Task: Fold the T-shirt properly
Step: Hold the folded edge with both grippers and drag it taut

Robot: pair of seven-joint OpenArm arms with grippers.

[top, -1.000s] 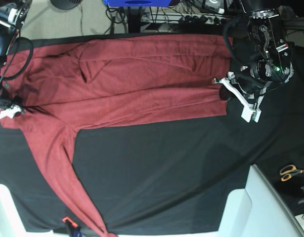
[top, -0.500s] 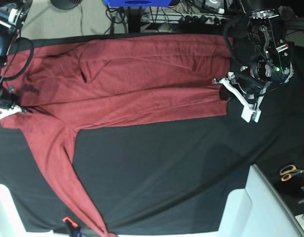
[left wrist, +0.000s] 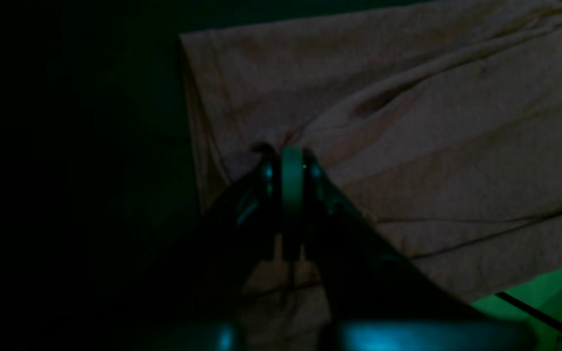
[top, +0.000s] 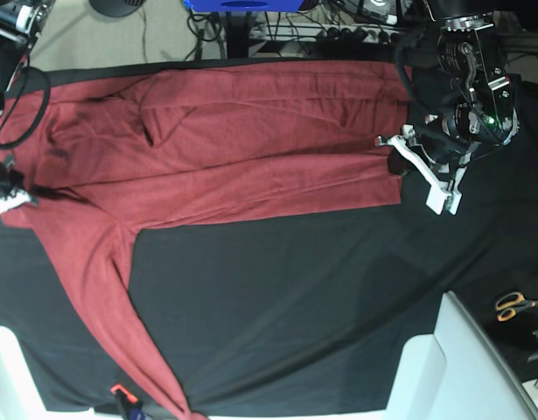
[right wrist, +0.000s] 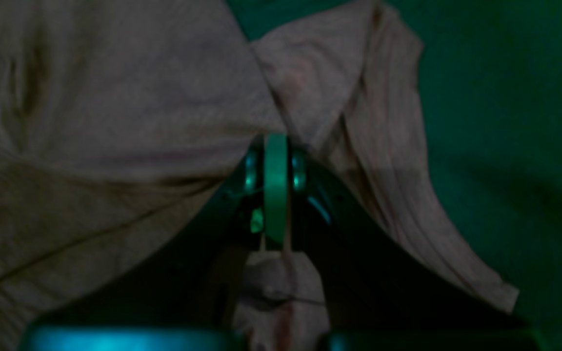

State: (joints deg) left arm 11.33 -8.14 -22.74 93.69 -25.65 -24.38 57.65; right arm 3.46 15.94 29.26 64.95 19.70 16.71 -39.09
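The black cloth sheet covers the table, and on it the T-shirt, brick-red and long-sleeved, lies spread along the far edge of the sheet, with its long axis running from one side edge toward the other. In the base view the hem end points to the right edge and the shoulder end to the left edge, while one sleeve trails down toward the near left corner. The near half of the sheet lies bare except for that sleeve, so a fold judged from here would most likely bring cloth across the shirt's short axis. The left gripper sits at the hem end, and its wrist view shows the jaws pressed together with red fabric puckered at the tips, so it is clamped on the hem. The right gripper sits at the opposite end, at the shoulder where the sleeve joins the body; its wrist view shows the jaws drawn together with cloth bunched and lifted around them, so it is pinching the shirt there. Each arm thus holds its own end of the garment, with the body of the shirt stretched between them, and neither is nearer the middle. A pair of scissors with orange handles lies well apart near the right edge, beside a white bin at the near right corner.
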